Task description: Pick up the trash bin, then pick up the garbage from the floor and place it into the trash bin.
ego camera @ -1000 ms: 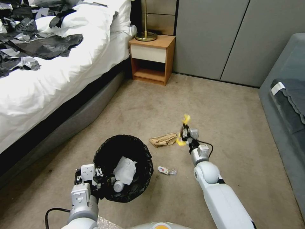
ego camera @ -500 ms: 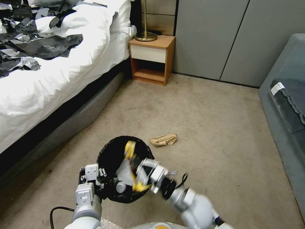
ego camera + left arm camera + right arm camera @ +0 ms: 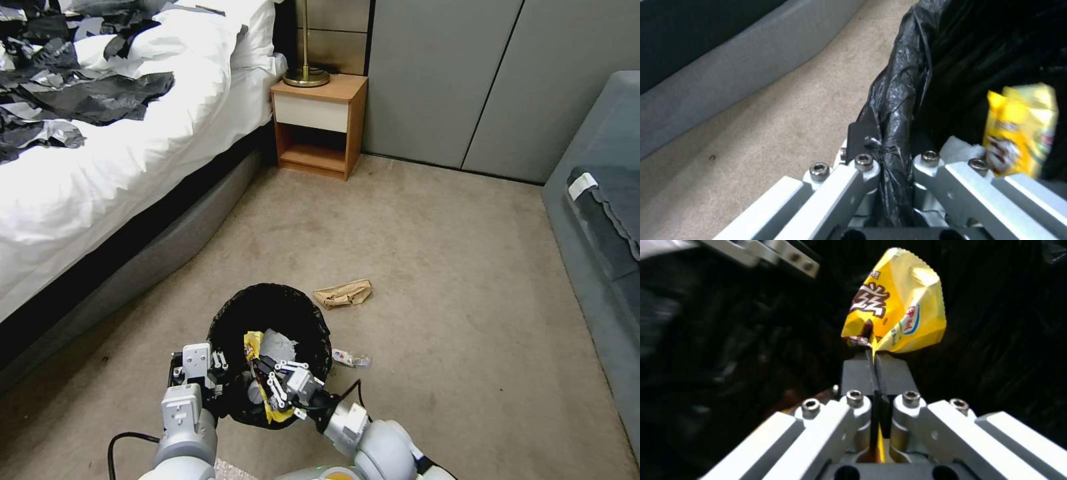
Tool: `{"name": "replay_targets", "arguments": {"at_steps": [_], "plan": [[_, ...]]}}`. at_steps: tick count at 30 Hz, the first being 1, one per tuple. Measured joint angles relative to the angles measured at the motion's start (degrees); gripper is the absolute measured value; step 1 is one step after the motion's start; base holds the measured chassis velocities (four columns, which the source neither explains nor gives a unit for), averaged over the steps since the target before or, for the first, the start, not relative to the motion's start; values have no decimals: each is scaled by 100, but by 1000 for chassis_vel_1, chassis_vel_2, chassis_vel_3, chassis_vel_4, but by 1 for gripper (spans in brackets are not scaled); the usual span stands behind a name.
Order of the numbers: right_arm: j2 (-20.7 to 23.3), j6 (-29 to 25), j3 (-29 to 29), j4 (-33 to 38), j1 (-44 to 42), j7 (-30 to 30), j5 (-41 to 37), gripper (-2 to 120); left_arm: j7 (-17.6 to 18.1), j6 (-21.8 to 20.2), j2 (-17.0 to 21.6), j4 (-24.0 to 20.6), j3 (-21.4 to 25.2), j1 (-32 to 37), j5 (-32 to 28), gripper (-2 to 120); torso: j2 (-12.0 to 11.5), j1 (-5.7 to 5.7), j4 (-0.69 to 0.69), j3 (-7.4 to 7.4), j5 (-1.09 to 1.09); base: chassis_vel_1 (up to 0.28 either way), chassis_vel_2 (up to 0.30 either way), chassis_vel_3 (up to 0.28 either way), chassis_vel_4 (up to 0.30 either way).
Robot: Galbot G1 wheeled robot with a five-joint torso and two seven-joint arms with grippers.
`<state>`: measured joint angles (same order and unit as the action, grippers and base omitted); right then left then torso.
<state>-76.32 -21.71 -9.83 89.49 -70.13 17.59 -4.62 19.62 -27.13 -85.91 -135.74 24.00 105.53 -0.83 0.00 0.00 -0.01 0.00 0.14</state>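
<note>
Right gripper holding a yellow wrapper over the bin

Its jaws are pinching the wrapper's edge inside the mouth of the trash bin, which the left gripper is gripping by its bagged rim above the floor. The wrapper may be clinging to the jaws on release; a brown paper bag and small packet are lying beside the bin

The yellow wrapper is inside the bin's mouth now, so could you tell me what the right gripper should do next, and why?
Probably open. The right gripper is shut on the yellow wrapper, over the trash bin that the left gripper clamps by its rim.
</note>
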Motion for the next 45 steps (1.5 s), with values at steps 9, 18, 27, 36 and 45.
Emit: {"name": "replay_targets", "arguments": {"at_steps": [9, 18, 27, 36, 45], "plan": [[-25, 172, 9, -46, 396, -159, -101, 34, 4, 6, -9, 1, -12, -6, 12, 1, 0, 1, 1, 0, -11, 0, 0, 0, 0], [-23, 261, 85, 40, 568, -214, -198, 66, -5, 11, -12, 80, -25, -41, 22, 1, 0, 0, 1, 0, -14, 0, 0, 0, 0], [60, 296, 168, 389, 350, -214, -215, 96, -7, 2, 2, 193, 29, -174, -38, 1, 0, 0, 1, 0, -15, 0, 0, 0, 0], [195, 214, 278, 733, 114, -191, -146, 100, -8, -37, 26, 216, 103, -259, -115, 1, 0, 1, 1, 0, -14, 0, 0, 0, 0], [290, 57, 562, 1382, -182, -224, -7, 100, -11, -42, 48, 238, 196, -282, -162, 1, 0, 0, 2, 0, -14, 0, 0, 0, 0]]}}
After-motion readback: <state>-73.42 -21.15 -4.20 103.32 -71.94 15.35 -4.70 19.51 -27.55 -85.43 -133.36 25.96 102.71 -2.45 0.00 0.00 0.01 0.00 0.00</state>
